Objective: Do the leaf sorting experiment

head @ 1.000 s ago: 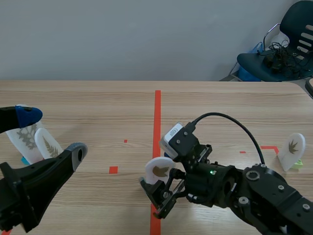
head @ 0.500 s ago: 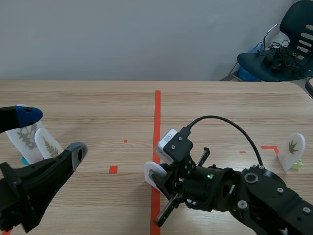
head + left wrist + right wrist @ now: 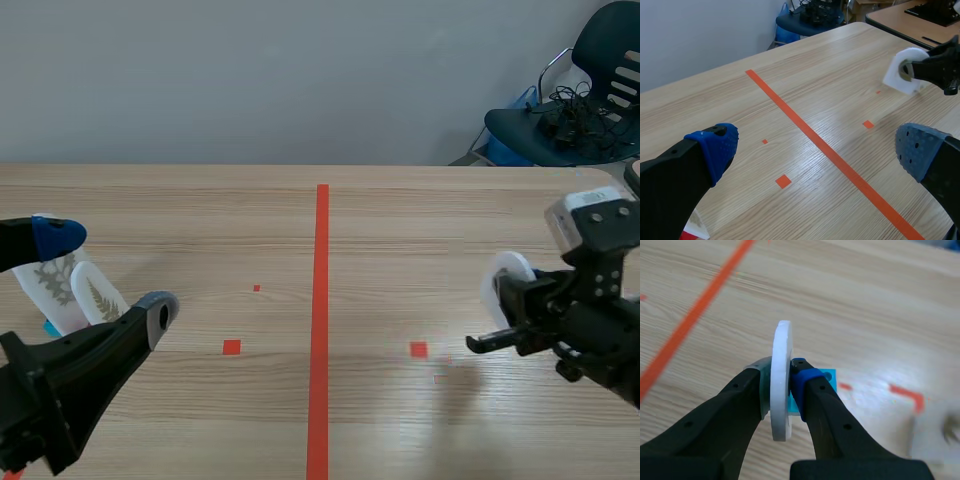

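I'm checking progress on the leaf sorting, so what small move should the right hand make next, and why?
Probably lower toward the table beside the red corner mark: the right hand is shut on the white leaf disc, held upright above it, with the mark close by.

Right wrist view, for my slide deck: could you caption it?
Right gripper shut on a white disc, held edge-on above the wooden table.

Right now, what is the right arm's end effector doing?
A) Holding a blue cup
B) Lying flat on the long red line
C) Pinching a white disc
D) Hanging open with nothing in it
C: in the right wrist view, the right end effector is clamped on both faces of the white disc, seen edge-on.
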Available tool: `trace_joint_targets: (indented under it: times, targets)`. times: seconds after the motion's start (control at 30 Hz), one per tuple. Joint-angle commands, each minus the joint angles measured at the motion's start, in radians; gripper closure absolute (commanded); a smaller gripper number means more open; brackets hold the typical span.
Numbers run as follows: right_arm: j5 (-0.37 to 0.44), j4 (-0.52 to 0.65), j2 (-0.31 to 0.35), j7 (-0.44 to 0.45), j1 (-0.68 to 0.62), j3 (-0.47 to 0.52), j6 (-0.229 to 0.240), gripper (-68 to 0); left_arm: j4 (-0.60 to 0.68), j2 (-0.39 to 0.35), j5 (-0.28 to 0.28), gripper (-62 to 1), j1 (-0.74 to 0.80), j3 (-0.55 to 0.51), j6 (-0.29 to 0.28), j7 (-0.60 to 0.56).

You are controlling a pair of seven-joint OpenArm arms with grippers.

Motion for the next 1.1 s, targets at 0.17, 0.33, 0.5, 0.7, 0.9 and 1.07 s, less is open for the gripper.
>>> trace_joint_targets:
  times: [0.17, 0.33, 0.5, 0.7, 0.9, 1.07]
  targets:
    - [0.063, -0.066, -0.024, 0.022, 0.018, 0.117, -0.003, -2.2, 0.004, 0.005, -0.006, -62.3, -0.001, -0.003, -0.003, -0.011]
    - [0.063, -0.237, -0.024, 0.097, 0.071, 0.133, -0.002, -2.2, 0.004, 0.005, -0.006, -62.3, -0.003, -0.003, -0.003, -0.011]
    - [0.055, -0.303, -0.024, 0.113, 0.108, 0.141, -0.002, -2.2, 0.004, 0.005, -0.006, -62.3, -0.003, -0.003, -0.003, -0.011]
    - [0.039, -0.303, -0.024, 0.110, 0.105, 0.169, -0.002, -21.9, 0.004, 0.005, -0.006, -62.3, -0.003, -0.003, -0.003, -0.011]
    - [0.032, -0.257, -0.009, 0.113, 0.106, 0.182, 0.013, -33.5, 0.004, 0.005, -0.006, -62.3, -0.003, -0.003, -0.003, -0.011]
    - [0.032, -0.074, -0.009, 0.038, 0.105, 0.253, 0.021, -40.8, 0.004, 0.005, -0.006, -62.3, -0.003, -0.003, -0.003, -0.011]
